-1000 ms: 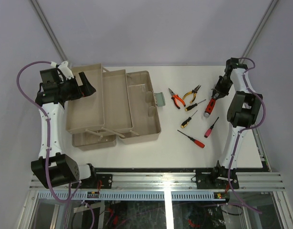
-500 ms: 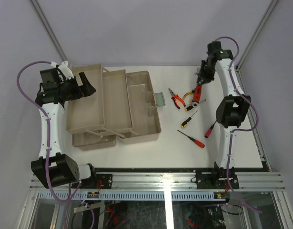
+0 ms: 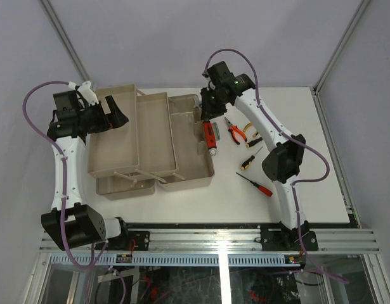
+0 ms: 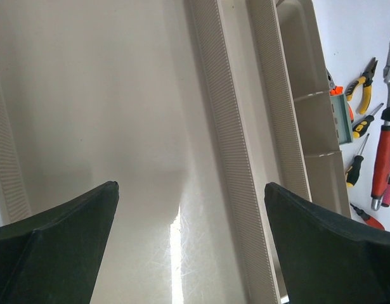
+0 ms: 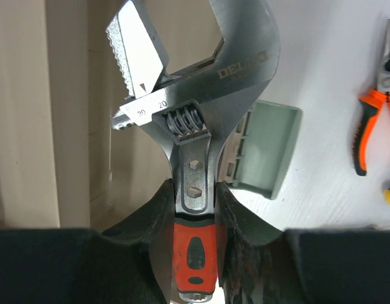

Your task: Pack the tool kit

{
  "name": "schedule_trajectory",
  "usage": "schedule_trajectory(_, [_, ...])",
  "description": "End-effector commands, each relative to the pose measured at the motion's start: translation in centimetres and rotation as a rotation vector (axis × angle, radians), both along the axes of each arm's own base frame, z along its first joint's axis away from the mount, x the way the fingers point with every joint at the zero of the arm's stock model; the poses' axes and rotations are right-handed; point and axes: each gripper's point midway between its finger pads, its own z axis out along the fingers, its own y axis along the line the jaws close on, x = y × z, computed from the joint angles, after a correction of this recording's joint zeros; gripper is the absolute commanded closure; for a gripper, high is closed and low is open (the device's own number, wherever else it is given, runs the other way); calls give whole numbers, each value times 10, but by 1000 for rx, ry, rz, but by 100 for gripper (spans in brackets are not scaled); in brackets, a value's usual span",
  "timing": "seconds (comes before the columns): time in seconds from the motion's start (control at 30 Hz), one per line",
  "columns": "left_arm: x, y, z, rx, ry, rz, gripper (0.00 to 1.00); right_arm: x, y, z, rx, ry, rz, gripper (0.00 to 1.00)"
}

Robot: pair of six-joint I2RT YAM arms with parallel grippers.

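Top external view: pale grey walls are seen on all sides, with metal poles rising at the two far corners. A white tabletop (image 3: 309, 190) is laid over an aluminium frame at the near edge. The tool kit's tan toolbox (image 3: 189, 166) is set open on the left half, with its beige trays (image 3: 115, 149) folded out to the left.

The left claw (image 3: 118, 115) is held above the leftmost tray, its fingers (image 4: 61, 247) spread wide and nothing gripped between them. The right claw (image 3: 207, 117) is reached across to the right end of the toolbox and is closed tightly on the red-handled wrench (image 3: 210, 136). In the right wrist view the wrench head is seen over the box edge, just beside the pale green latch (image 5: 261, 149).

On the bare tabletop to the right are laid the orange pliers (image 3: 233, 132), the yellow pliers (image 3: 252, 126), a yellow-handled screwdriver (image 3: 250, 159) and a red-handled screwdriver (image 3: 255, 185).
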Motion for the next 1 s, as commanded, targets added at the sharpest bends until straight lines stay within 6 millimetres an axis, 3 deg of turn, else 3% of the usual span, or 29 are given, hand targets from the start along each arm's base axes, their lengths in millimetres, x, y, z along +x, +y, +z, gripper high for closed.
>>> schedule_trajectory(0.0, [-2, -3, 18, -3, -53, -14, 4, 7, 26, 44, 111, -128, 20, 100])
schedule_trajectory(0.17, [-3, -5, 20, -10, -56, -14, 4, -8, 56, 4, 72, -72, 66, 100])
schedule_trajectory(0.5, [-4, -5, 24, -13, -65, -13, 4, -12, 106, -27, 104, -39, 60, 100])
schedule_trajectory(0.63, [-4, -6, 23, -14, -64, -17, 4, -14, 118, -40, 112, -24, 48, 100])
schedule_trajectory(0.97, [-5, -8, 24, -31, -63, -17, 4, -3, 124, -106, 42, 19, -39, 100])
